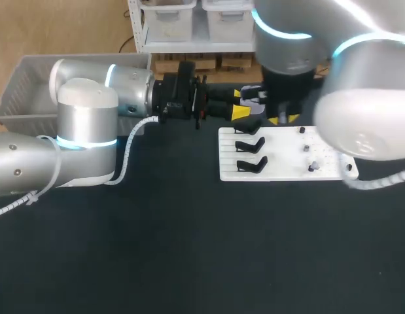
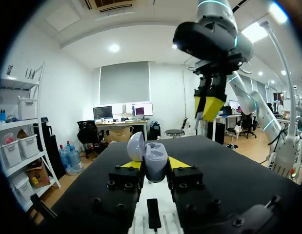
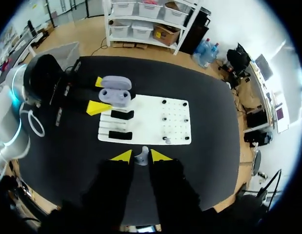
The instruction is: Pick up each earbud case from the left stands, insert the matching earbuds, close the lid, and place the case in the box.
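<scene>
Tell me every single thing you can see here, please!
earbud case: one, pale grey, lid open, held in the left hand over the board's stand side
earbud: one, small, pale grey, between the right hand's fingers
stands: two plain to see, black, empty, on the board's left half; perhaps a third hidden under the case
pegs: several, small, dark, on the board's right half; too small to tell what sits on them
board: one, white, flat on the table
box: one, grey, at the table's far left
table: one, black
left hand: one, yellow tips, shut on the case
right hand: one, yellow tips, shut on the earbud, above the board
</scene>
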Controlling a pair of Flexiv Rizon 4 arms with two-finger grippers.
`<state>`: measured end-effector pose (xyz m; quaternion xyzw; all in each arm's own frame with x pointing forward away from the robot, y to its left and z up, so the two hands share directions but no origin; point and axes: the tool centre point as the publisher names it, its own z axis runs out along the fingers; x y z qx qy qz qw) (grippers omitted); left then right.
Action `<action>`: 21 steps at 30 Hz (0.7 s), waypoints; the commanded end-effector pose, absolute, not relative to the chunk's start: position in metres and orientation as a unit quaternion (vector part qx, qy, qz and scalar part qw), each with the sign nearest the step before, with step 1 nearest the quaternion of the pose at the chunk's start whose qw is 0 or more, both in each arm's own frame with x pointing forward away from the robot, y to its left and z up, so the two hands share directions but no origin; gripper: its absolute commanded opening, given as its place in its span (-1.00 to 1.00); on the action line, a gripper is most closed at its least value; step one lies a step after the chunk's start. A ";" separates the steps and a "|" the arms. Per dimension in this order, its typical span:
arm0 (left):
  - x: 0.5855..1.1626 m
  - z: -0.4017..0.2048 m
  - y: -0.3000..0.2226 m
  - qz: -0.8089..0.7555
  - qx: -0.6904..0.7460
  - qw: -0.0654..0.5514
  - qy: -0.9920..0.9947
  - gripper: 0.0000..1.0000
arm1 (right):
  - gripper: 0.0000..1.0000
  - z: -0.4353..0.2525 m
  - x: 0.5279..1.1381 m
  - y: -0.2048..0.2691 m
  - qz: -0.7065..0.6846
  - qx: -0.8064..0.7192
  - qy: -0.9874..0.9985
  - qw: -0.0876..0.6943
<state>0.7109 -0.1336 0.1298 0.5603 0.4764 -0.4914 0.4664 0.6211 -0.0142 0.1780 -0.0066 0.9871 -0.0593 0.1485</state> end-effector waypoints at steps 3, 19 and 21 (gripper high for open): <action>0.707 0.128 -0.136 -0.493 0.561 0.468 0.473 -1.00 | -1.00 0.187 0.632 0.009 -0.078 0.046 0.986 0.140; 0.693 0.124 -0.138 -0.505 0.549 0.473 0.469 -1.00 | -1.00 0.188 0.647 -0.002 -0.060 0.175 0.974 0.128; 0.693 0.123 -0.138 -0.505 0.548 0.474 0.469 -1.00 | -1.00 0.189 0.647 -0.003 -0.049 0.177 0.975 0.127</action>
